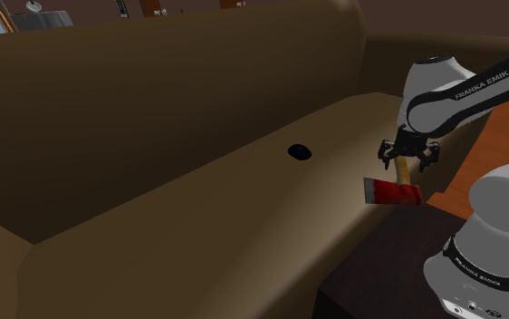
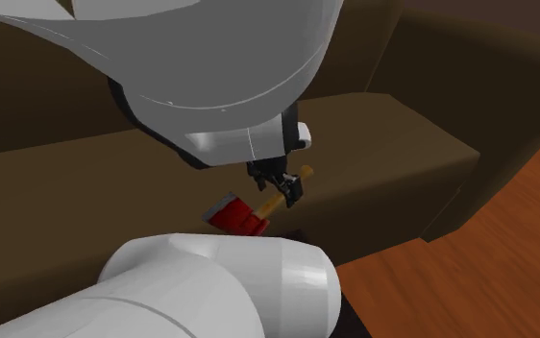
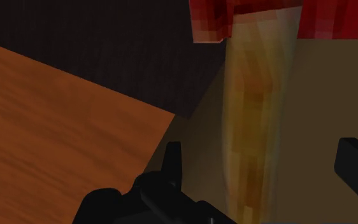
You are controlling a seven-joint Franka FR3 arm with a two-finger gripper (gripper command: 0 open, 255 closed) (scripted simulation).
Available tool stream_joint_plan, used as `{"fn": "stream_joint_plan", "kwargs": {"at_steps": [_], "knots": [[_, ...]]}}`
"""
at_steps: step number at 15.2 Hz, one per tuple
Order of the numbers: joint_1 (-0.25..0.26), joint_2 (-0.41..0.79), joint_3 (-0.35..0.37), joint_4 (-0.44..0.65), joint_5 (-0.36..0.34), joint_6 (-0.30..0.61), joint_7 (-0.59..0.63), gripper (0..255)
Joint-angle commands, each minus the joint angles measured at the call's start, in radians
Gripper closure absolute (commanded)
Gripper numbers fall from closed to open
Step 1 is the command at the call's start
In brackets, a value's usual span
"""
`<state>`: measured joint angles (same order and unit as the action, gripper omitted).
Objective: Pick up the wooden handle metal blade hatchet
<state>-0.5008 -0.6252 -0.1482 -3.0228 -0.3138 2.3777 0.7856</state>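
Shoulder view puts the stand [image 1: 379,272] nearest, a dark box at the lower right, with the white arm [image 1: 461,91] bending out from it toward the left over the far end of a brown sofa seat [image 1: 198,217]. Just past the stand, the hatchet [image 1: 393,192] lies at the seat's edge, close to where the wooden floor [image 1: 502,149] shows. Its red head sits nearest the stand and its pale wooden handle [image 3: 254,127] runs away from it across the cushion. The pincer [image 1: 409,156] hangs directly over that handle, released, with one black finger [image 3: 171,159] on either side and neither touching it. That straddle seems set for closing across the narrow shaft rather than the broad head. Farther left on the seat, well apart, sits a small black object [image 1: 299,152]. Beyond it rises the sofa's back [image 1: 153,82].
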Motion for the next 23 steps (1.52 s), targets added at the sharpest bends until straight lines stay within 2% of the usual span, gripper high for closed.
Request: {"fn": "stream_joint_plan", "kwargs": {"at_steps": [1, 2, 11, 23], "knots": [[-0.002, 0.008, 0.0, -0.005, -0.003, 0.014, 0.003, 0], [0.0, 0.008, 0.001, -0.004, -0.002, 0.012, 0.003, 255], [-0.002, 0.008, 0.0, -0.005, -0.003, 0.014, 0.003, 255], [0.023, -0.158, 0.012, 0.081, 0.047, -0.236, -0.035, 255]]}}
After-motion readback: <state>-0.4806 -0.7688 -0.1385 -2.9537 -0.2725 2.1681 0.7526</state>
